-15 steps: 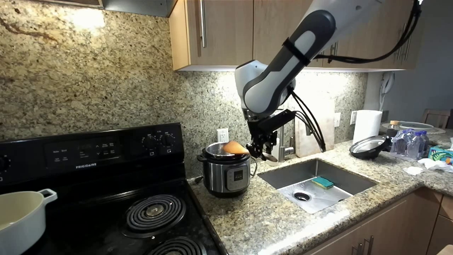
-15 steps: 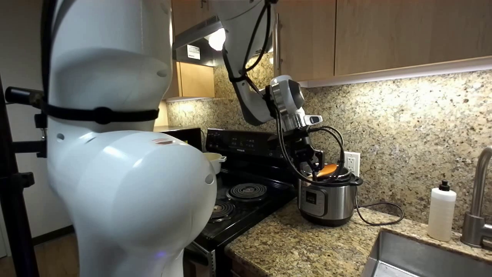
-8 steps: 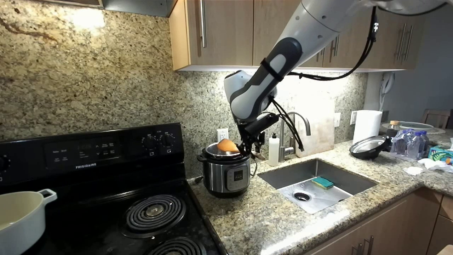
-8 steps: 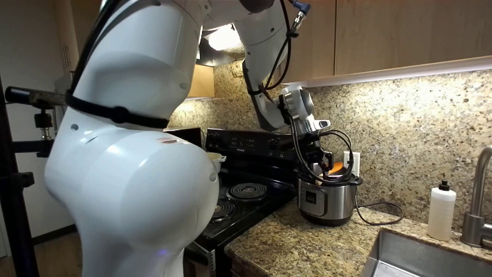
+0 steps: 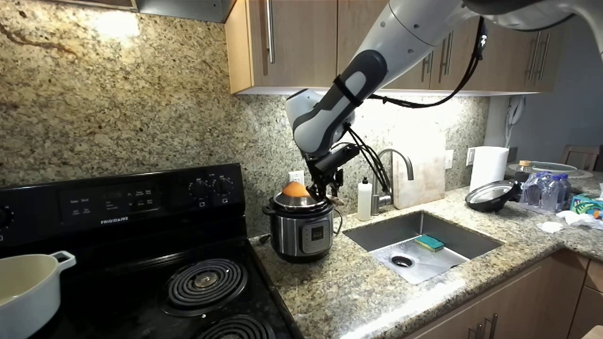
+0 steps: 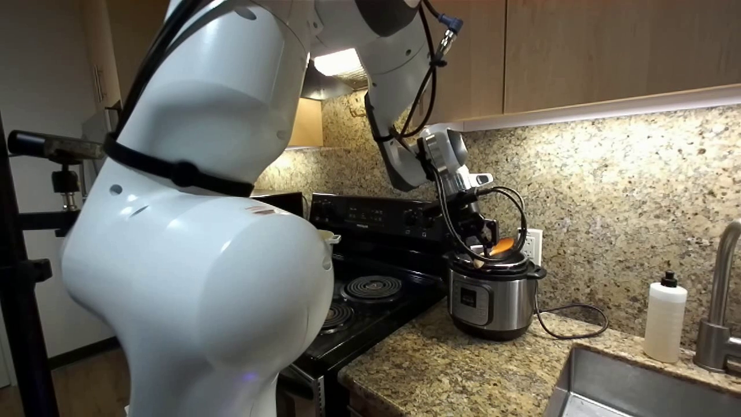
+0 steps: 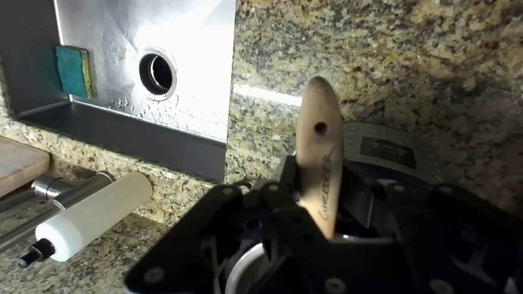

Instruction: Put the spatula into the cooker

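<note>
"So, what is the end effector (image 7: 320, 179) holding?"

"One wooden spatula (image 7: 318, 159), its handle clamped between two fingers (image 7: 357, 196)."

"Where, exactly?"

"Tilted, with the blade over the open top of one electric pressure cooker (image 5: 287, 238). I can't tell whether any of it dips below the brim."

"And what else stands on the granite worktop (image 5: 325, 292)?"

"Besides the cooker, one translucent bottle (image 6: 664, 324) with a black cap, just beside one faucet (image 6: 713, 344), and farther along, one paper towel roll (image 5: 489, 167). One green-and-yellow sponge (image 5: 429, 243) lies in the one sink (image 5: 386, 234)."

"How about the black Frigidaire range (image 5: 127, 292)?"

"Two coil burners (image 5: 188, 287) show in an exterior view, the nearer one cut off by the edge. One white pot (image 5: 33, 301), also cut off, sits on the side away from the cooker."
</note>
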Robot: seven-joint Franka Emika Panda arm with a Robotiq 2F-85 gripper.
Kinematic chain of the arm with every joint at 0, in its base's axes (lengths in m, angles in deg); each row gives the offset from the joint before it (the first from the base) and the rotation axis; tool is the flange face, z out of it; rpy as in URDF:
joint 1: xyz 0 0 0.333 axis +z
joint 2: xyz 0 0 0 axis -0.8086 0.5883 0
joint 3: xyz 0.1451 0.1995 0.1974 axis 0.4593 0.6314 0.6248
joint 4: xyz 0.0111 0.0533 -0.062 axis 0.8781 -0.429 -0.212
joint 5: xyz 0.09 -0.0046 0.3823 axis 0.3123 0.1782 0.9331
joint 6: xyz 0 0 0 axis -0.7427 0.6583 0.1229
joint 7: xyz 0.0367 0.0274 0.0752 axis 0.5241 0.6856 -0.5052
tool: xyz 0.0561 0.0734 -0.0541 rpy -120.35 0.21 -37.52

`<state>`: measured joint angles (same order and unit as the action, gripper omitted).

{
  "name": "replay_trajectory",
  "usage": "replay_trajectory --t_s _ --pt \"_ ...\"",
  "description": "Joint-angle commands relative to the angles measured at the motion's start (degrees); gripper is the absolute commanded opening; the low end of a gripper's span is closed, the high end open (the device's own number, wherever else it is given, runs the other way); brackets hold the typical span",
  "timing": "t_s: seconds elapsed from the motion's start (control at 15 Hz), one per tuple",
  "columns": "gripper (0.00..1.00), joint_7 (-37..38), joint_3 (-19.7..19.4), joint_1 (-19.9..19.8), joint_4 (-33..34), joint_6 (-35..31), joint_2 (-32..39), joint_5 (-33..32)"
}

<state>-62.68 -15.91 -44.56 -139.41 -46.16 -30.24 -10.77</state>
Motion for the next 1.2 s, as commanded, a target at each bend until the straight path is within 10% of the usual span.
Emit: replay_trajectory --t_s 0.0,1.13 --pt "0.1 -5.2 1.0 0.5 1.0 7.4 -0.8 2.3" --pt "0.1 -8.5 3.2 2.5 13.4 23.2 5.5 2.2"
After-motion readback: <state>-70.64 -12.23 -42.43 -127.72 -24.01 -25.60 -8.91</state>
